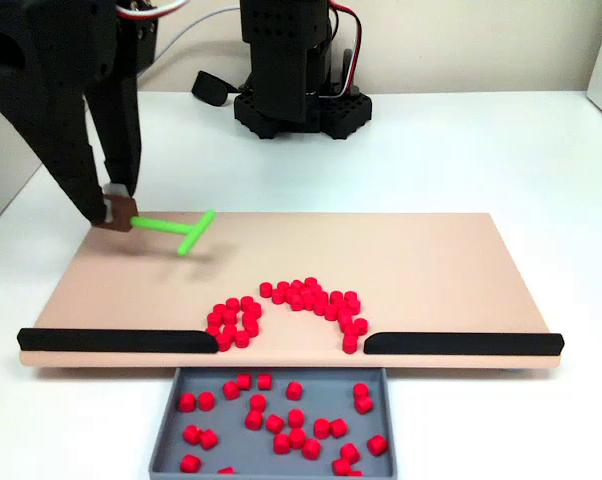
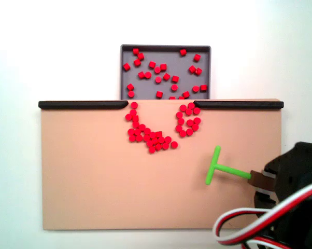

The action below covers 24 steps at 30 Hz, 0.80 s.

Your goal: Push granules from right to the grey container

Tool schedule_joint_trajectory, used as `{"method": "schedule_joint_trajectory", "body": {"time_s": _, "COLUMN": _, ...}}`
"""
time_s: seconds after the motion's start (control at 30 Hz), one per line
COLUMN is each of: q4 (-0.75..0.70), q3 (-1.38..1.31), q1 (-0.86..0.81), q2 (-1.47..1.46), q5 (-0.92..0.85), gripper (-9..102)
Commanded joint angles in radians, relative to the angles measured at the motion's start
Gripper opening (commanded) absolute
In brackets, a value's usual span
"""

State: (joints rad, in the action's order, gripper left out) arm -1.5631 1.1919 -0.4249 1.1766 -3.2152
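Note:
Red granules (image 1: pixel 291 305) lie in a loose arc on the tan board (image 1: pixel 431 270), just behind the gap between its black strips. More granules (image 1: pixel 281 415) are scattered inside the grey container (image 1: pixel 164 425) below that gap. My gripper (image 1: pixel 119 212) hangs over the board's far left in this fixed view, shut on the brown block at the end of a green T-shaped pusher's stem. The pusher's crossbar is well apart from the granules. From above, the gripper (image 2: pixel 255 177) is at the board's right side, the pusher (image 2: pixel 218 168) below the granules (image 2: pixel 156 137), and the container (image 2: pixel 166 47) at the top.
Two black strips (image 1: pixel 111 340) (image 1: pixel 461 343) line the board's front edge on either side of the gap. The arm's black base (image 1: pixel 296 100) stands behind the board on the white table. Red, white and black cables (image 2: pixel 259 223) loop at the lower right.

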Motion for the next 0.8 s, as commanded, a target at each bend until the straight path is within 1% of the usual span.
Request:
{"method": "schedule_joint_trajectory", "body": {"time_s": 0.0, "q4": 0.049, "q3": -0.032, "q1": 0.006, "q2": -0.002, "q5": -0.057, "gripper": 0}}
{"method": "schedule_joint_trajectory", "body": {"time_s": 0.17, "q4": 0.080, "q3": -0.032, "q1": 0.012, "q2": -0.029, "q5": -0.097, "gripper": 0}}
{"method": "schedule_joint_trajectory", "body": {"time_s": 0.5, "q4": 0.080, "q3": -0.115, "q1": 0.014, "q2": -0.115, "q5": -0.172, "gripper": 0}}
{"method": "schedule_joint_trajectory", "body": {"time_s": 0.77, "q4": 0.067, "q3": -0.167, "q1": 0.017, "q2": -0.144, "q5": -0.186, "gripper": 0}}
